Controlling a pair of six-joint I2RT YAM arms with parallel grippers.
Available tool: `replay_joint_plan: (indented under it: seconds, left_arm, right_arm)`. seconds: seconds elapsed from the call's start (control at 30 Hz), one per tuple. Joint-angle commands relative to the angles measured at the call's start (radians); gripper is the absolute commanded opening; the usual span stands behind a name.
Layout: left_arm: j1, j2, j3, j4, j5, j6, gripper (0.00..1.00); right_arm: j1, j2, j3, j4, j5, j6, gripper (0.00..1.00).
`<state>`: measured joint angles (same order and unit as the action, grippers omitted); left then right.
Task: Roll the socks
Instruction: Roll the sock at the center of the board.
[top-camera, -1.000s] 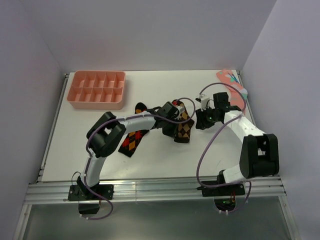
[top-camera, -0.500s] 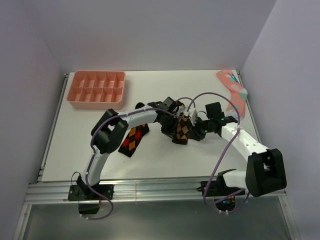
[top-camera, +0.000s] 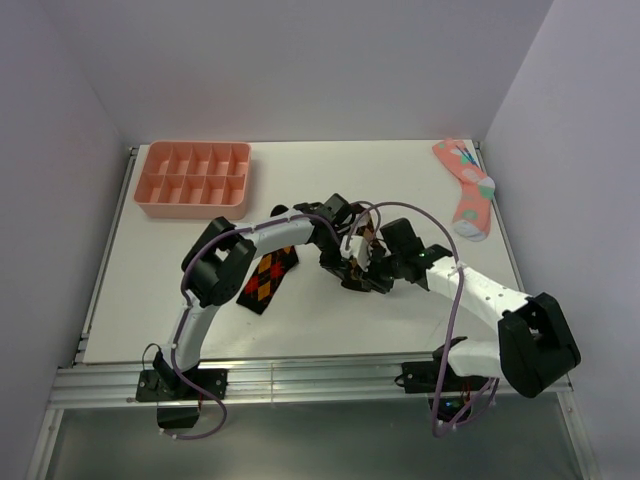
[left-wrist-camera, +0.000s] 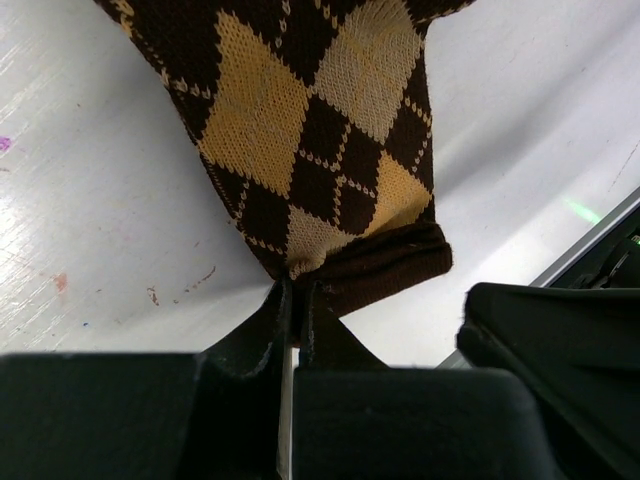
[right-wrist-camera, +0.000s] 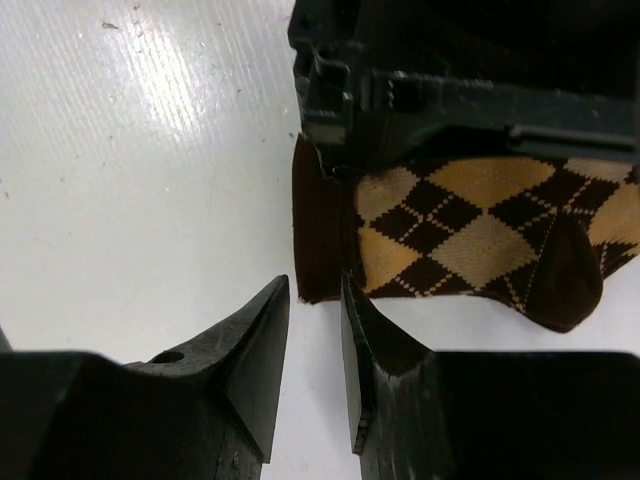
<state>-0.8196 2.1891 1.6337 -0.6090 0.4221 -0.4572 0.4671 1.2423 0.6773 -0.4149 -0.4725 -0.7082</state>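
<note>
This is a robotics lab's test cell — a white table boxed in by plain lilac walls behind it and on both sides. Along the table's near edge an aluminium rail carries the left arm and right arm.

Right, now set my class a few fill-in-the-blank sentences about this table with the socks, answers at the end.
1. The left gripper is shut on the ____ of the tan sock.
2. The right gripper, just short of that sock, holds ____.
3. The pink sock lies near the far ____ corner of the table.

Answers: cuff; nothing; right
</note>
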Motion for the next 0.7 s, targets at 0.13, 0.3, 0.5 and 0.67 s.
replay_joint_plan:
  seconds: [0.13, 0.3, 0.5, 0.67]
  left_arm:
    - [-0.003, 0.024, 0.015, -0.011, 0.007, 0.015, 0.00]
    - [-0.003, 0.026, 0.015, -0.009, 0.010, 0.015, 0.00]
    - [-0.003, 0.021, 0.008, -0.005, 0.012, 0.017, 0.00]
    - [-0.003, 0.018, 0.003, -0.003, 0.014, 0.020, 0.00]
  right_arm:
    - [0.088, 0.054, -0.018, 0.076, 0.099, -0.016, 0.34]
    - [0.145, 0.098, -0.010, 0.080, 0.138, -0.004, 0.34]
    - [0.171, 0.155, 0.013, 0.083, 0.207, 0.012, 0.34]
    - [0.185, 0.180, 0.013, 0.116, 0.256, 0.035, 0.33]
